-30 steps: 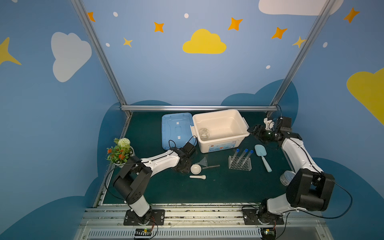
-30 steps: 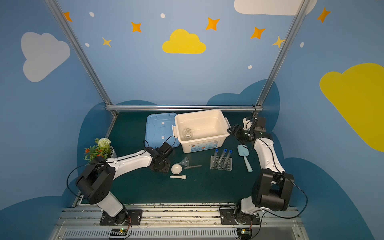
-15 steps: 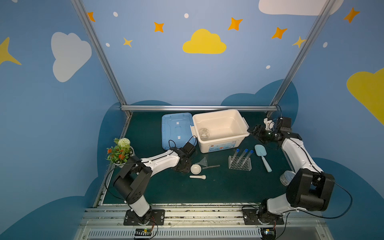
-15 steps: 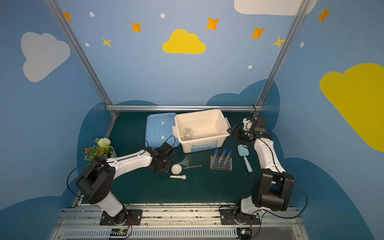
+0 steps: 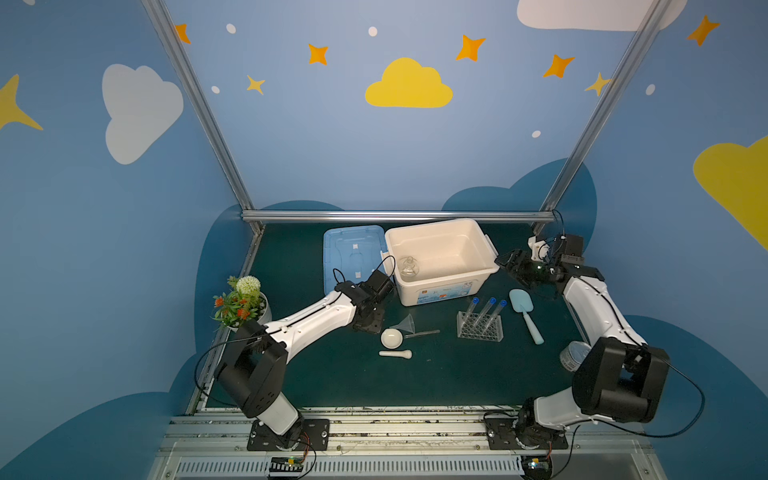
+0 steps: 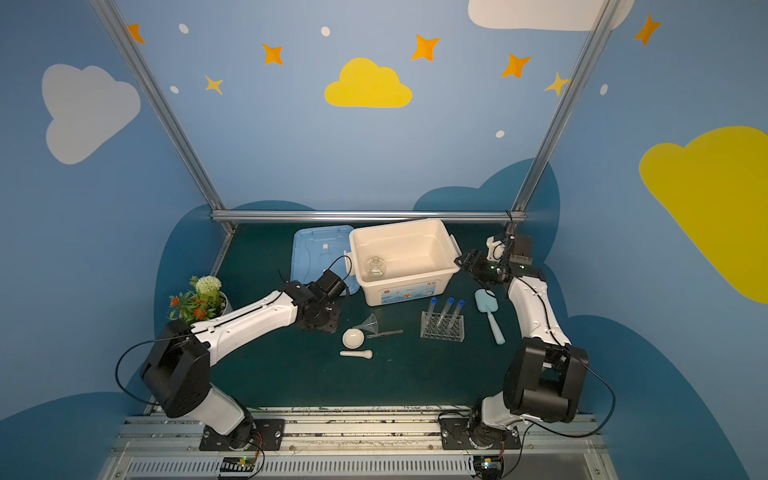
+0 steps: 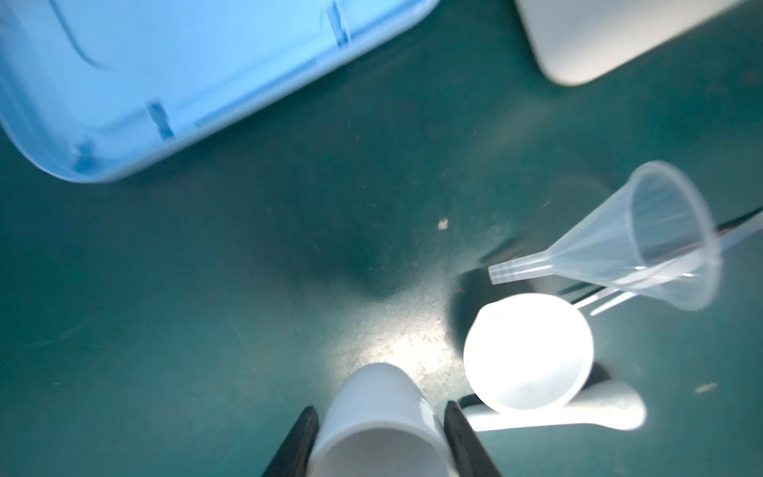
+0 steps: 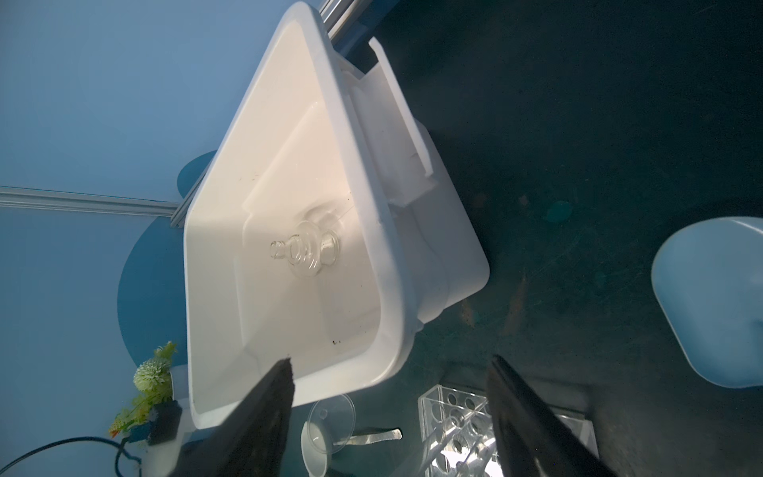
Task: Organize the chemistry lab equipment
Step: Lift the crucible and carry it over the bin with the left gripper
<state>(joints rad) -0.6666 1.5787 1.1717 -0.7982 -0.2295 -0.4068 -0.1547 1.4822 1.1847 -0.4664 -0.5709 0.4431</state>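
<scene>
The left end effector grasps the small cup; lifting straight up should clear the mortar just beside it. The right end effector hangs released, empty.

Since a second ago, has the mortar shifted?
No. In a top view the mortar keeps the same spot, with the same gap to the white bin behind it.

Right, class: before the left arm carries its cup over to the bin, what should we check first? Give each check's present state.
1. Left gripper closed on the cup: ok.
2. Bin open, lid lying beside it: ok.
3. Free floor in the bin next to the flask: ok.
4. Right gripper open, empty, beside the bin: ok.
5. Cup lifted clear of the table: cannot tell.
</scene>
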